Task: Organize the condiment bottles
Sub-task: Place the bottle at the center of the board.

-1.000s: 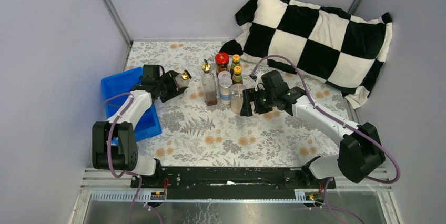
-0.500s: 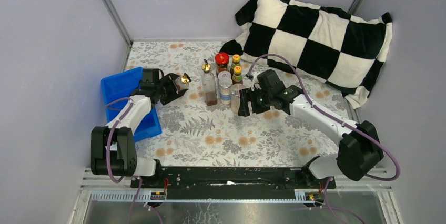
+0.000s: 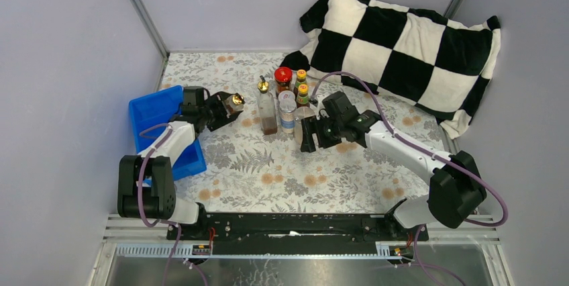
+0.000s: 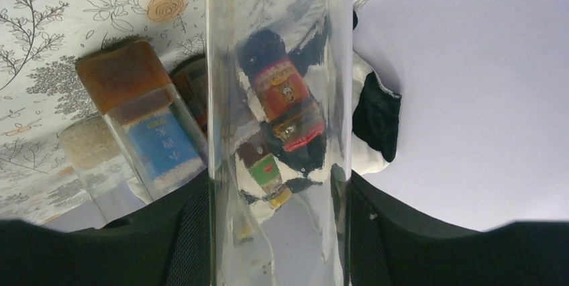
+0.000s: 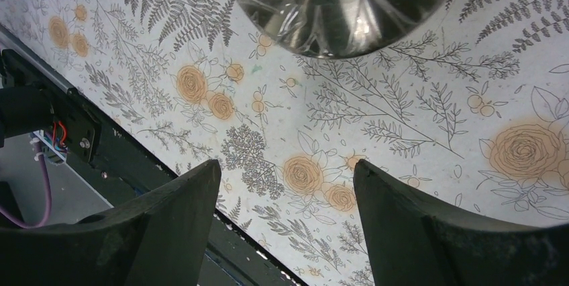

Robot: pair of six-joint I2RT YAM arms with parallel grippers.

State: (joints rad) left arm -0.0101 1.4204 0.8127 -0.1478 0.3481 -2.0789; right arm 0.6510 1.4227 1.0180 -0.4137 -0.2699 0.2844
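Note:
My left gripper (image 3: 223,109) is shut on a clear gold-spouted bottle (image 3: 233,103), held tilted just right of the blue tray. In the left wrist view the bottle (image 4: 278,98) fills the gap between my jaws (image 4: 278,188). A cluster stands at mid-table: a second gold-spouted bottle (image 3: 267,110) with brown liquid, a red-lidded jar (image 3: 283,78), two yellow-capped sauce bottles (image 3: 302,86) and three silver-lidded shakers (image 3: 287,108). My right gripper (image 3: 308,138) is open beside the nearest shaker (image 3: 302,122). Its glass (image 5: 345,4) shows beyond my fingertips (image 5: 287,165), not between them.
A blue divided tray (image 3: 149,108) sits at the left edge under my left arm. A black-and-white checked pillow (image 3: 402,44) lies at the back right. The flowered cloth (image 3: 282,178) covers the table; grey walls close it in.
My right gripper has slid a little left and nearer, staying open by the shaker. My left arm has shifted slightly, with the bottle still held.

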